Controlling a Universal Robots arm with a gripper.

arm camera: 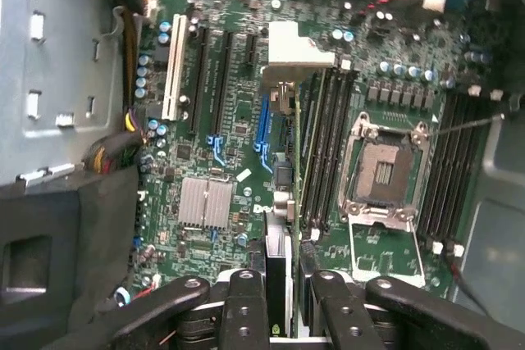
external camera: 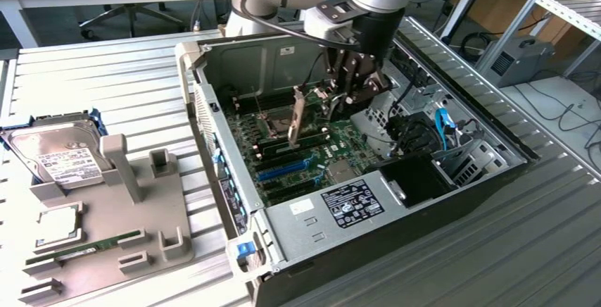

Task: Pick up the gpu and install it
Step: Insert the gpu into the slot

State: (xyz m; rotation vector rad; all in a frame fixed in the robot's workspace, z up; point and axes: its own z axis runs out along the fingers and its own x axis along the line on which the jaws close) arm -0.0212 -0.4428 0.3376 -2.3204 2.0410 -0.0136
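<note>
The claw [external camera: 355, 90] is down inside the open computer case [external camera: 488, 180], and it is clamped on the gpu [external camera: 298, 118], a thin dark card held on edge, its pale bracket end pointing down toward the motherboard [external camera: 319, 153]. Look at the wrist view: the claw's black fingers [arm camera: 246, 301] sit either side of the card, pressed against its flat faces, so this is a grip across the card's thickness rather than a loose cradle. That hold makes sense, I reckon, because an expansion card has to go into its slot edge first, and pinching the faces keeps the edge free and pointed at the board. In the exterior view the card hangs at about seven o'clock from the claw, slightly tilted, above the middle of the board and not yet seated as far as I can judge. In the wrist view the blue expansion slots [arm camera: 262, 129] lie at twelve o'clock from the card, near the pale bracket, with the empty processor socket [arm camera: 384, 171] off at about two o'clock. Out on the bench [external camera: 112, 67], at nine o'clock from the case, the grey parts holder [external camera: 122, 208] carries the hard drive [external camera: 58, 153] and a slim green RAM stick [external camera: 86, 245], both well apart from the action.
</note>
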